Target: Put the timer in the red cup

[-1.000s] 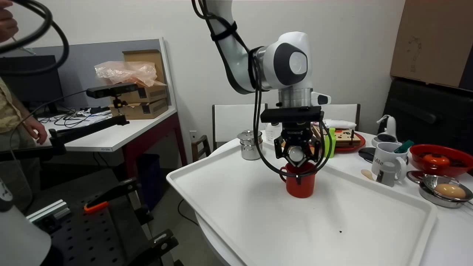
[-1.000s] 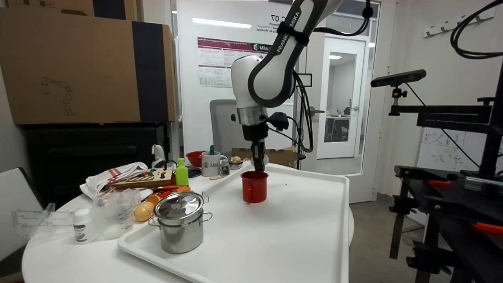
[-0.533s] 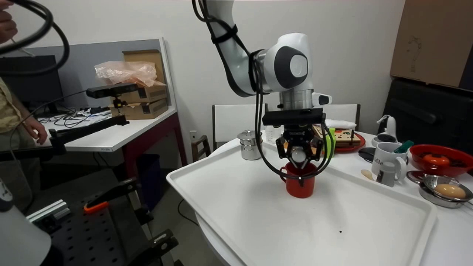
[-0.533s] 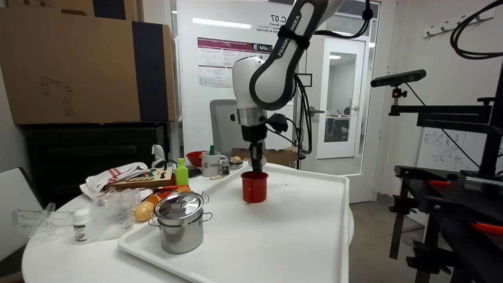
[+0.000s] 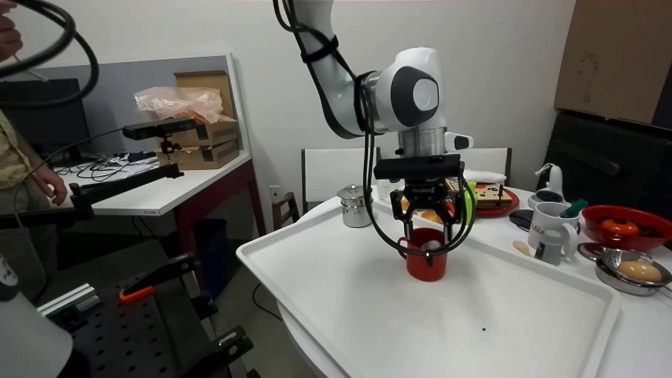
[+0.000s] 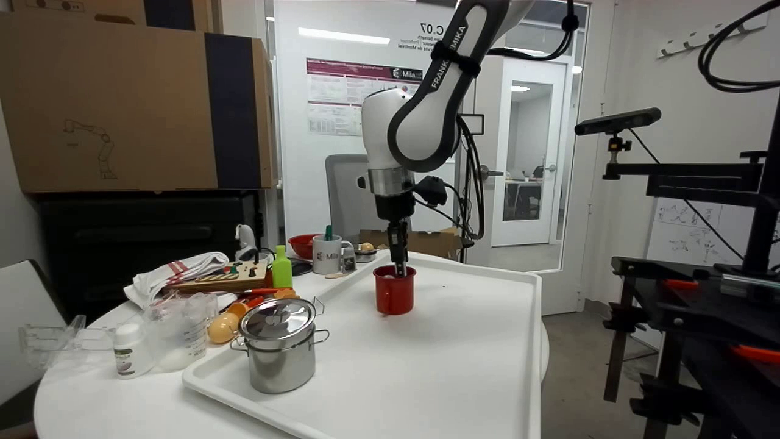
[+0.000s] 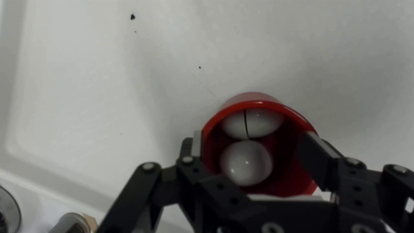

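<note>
My gripper (image 5: 428, 234) stands open over the mouth of the red cup (image 5: 426, 269), its fingers spread to either side of the rim in the wrist view. Whether they touch the rim I cannot tell. Two white roundish things lie inside the cup (image 7: 292, 181): one (image 7: 263, 124) has a thin dark line across it, while the plain one (image 7: 246, 163) sits nearer the gripper's base. I cannot tell which of the two is the timer. Neither is between the finger pads. In an exterior view a pale rounded top (image 5: 432, 245) shows within the rim. The cup stands upright.
A white tray (image 6: 475, 366) carries the cup and a lidded metal pot (image 6: 282, 363). Behind it stand a green bottle (image 6: 281, 268), a white mug (image 5: 548, 226) and a wide red bowl (image 5: 627, 239). A looped cable (image 5: 396, 244) hangs in front of the cup.
The jaws have opened and let go of the white roundish thing they held above the cup, which has dropped inside. The gripper has stayed at about the same height; the cup has stayed put.
</note>
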Controlling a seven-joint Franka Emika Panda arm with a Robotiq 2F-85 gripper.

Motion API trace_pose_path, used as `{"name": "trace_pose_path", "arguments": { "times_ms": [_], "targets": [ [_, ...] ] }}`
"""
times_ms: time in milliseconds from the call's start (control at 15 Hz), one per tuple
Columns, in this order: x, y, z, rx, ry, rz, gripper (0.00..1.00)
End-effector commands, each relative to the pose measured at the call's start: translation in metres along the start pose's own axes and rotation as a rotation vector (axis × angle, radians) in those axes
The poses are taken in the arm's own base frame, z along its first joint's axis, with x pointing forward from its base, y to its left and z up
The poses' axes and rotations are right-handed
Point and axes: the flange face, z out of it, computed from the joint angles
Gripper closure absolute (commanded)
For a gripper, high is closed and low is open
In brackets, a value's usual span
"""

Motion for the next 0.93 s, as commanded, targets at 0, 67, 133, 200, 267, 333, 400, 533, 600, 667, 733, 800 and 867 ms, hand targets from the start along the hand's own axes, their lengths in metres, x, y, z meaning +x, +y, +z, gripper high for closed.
{"name": "trace_pose_path", "arguments": {
  "times_ms": [0,67,133,200,267,333,400,533,600,667,733,800,867],
  "targets": [
    [0.001,0.002,0.002,-0.015,0.009,-0.013,0.00],
    [0.001,0.002,0.002,-0.015,0.010,-0.012,0.00],
    [0.000,0.002,0.001,-0.016,0.010,-0.004,0.00],
    [-0.001,0.002,0.001,-0.014,0.010,0.001,0.00],
    [-0.004,0.001,0.000,-0.013,0.011,0.019,0.00],
    [-0.006,0.001,-0.001,-0.012,0.017,0.024,0.00],
    [-0.010,0.001,-0.004,-0.011,0.032,0.044,0.00],
    [-0.003,0.003,0.001,-0.005,0.019,0.028,0.00],
    [-0.005,0.003,0.002,-0.006,0.025,0.037,0.00],
    [-0.006,0.002,0.002,-0.006,0.028,0.041,0.00],
    [-0.006,0.002,0.003,-0.006,0.029,0.043,0.00],
    [-0.007,0.002,0.003,-0.006,0.029,0.043,0.00],
    [-0.007,0.002,0.003,-0.006,0.029,0.044,0.00]
  ]
}}
